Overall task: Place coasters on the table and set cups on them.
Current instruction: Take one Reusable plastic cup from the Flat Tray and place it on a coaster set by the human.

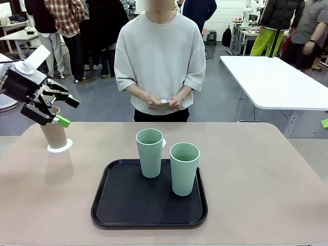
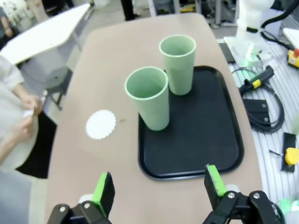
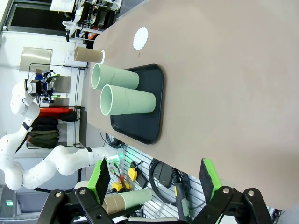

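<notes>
tray (image 1: pixel 128 202) w/ 2 green cups (image 1: pixel 149 154); tan cup (image 1: pixel 54 136) on coaster (image 1: pixel 63 147)

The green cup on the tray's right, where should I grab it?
Probably take the green cup by its upper wall, coming in sideways from its right: it stands upright, narrowing toward the base, and the other green cup crowds its left.

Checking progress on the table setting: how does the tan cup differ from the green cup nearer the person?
The tan cup is brown; the green cup is pale green. The tan cup stands on a white coaster on the table; the green cup stands in the black tray, no coaster under it. Both are upright, tapered and handleless.
</notes>
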`<state>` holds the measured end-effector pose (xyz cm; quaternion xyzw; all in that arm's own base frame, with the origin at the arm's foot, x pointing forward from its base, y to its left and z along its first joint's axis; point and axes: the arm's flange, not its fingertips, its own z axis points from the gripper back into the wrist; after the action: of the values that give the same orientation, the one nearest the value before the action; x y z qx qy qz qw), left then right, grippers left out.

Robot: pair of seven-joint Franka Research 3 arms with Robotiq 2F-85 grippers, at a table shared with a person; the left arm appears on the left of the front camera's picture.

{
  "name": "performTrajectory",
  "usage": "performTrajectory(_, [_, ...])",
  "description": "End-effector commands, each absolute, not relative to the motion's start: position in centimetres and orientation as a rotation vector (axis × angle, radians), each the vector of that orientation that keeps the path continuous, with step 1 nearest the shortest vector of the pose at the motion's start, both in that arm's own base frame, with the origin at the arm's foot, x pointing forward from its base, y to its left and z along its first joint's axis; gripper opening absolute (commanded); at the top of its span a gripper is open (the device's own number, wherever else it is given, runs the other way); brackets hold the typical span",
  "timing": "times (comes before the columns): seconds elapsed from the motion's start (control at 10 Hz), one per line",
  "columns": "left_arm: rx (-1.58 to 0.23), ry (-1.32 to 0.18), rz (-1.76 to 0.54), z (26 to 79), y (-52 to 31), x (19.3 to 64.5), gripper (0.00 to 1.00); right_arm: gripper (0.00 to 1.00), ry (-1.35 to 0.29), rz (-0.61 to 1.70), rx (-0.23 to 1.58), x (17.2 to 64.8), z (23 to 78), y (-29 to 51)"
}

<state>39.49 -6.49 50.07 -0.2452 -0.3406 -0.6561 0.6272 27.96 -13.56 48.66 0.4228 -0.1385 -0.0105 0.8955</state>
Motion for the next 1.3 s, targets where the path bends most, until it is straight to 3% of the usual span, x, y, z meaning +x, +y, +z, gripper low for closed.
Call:
performTrajectory(0.0, [-0.608, -0.891, -1.510, 48.4, -7.1, 39.4, 1.00, 1.00, -0.289, -0.017, 0.893, 28.0, 48.6, -13.6])
performTrajectory(0.3, [-0.558, -1.099, -1.464, 41.5, -11.7, 39.3, 1.00, 1.00, -0.289, -0.017, 0.893, 28.0, 48.6, -13.6])
performTrajectory(0.7, [-0.742, -1.035, -1.384, 34.6, -14.6, 39.2, 1.00, 1.00, -0.289, -0.017, 0.893, 28.0, 48.6, -13.6])
performTrajectory(1.2, [-0.891, -1.007, -1.435, 31.0, -17.2, 40.9, 1.00, 1.00, -0.289, -0.017, 0.893, 28.0, 48.6, -13.6])
